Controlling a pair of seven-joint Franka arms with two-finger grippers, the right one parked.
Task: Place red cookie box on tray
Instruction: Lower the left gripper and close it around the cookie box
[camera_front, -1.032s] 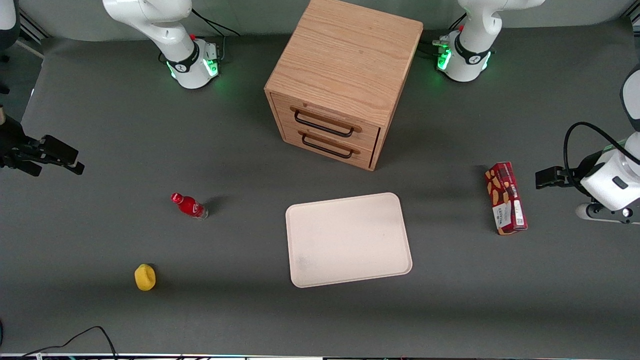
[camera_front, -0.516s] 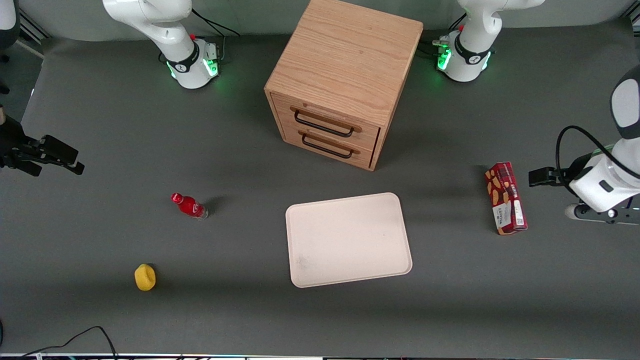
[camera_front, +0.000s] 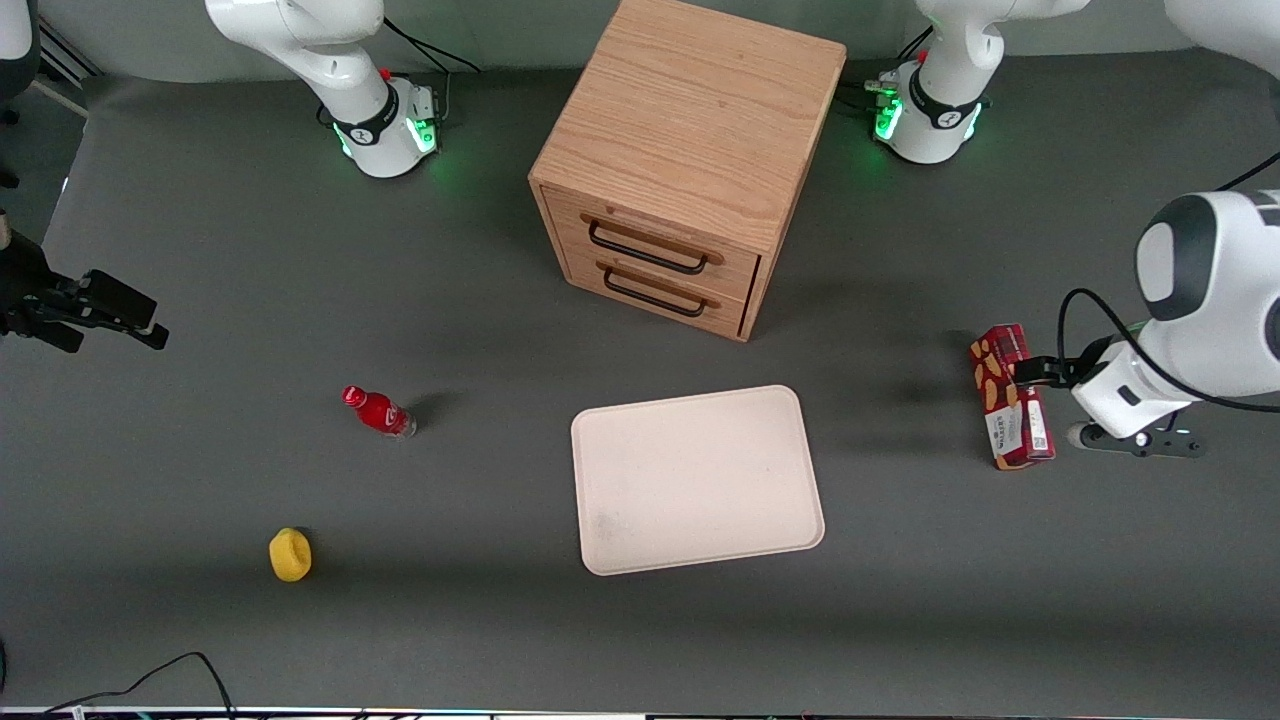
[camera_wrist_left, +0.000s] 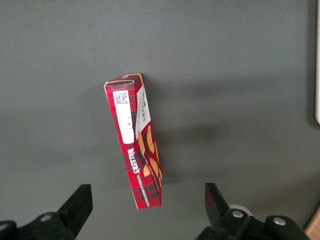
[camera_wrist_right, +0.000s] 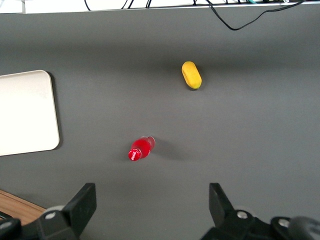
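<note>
Left gripper (camera_wrist_left: 145, 210), fingers spread, has moved in above the red cookie box (camera_front: 1011, 397), apparently not touching; tray (camera_front: 697, 480) lies at the box's nine o'clock, unloaded.

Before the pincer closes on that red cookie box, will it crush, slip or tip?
The red cookie box looks like thin cardboard, so hard squeezing may dent it. It stands on a narrow side and could tip if nudged. The open pincer hovers over one end; gripped there, it may droop.
</note>
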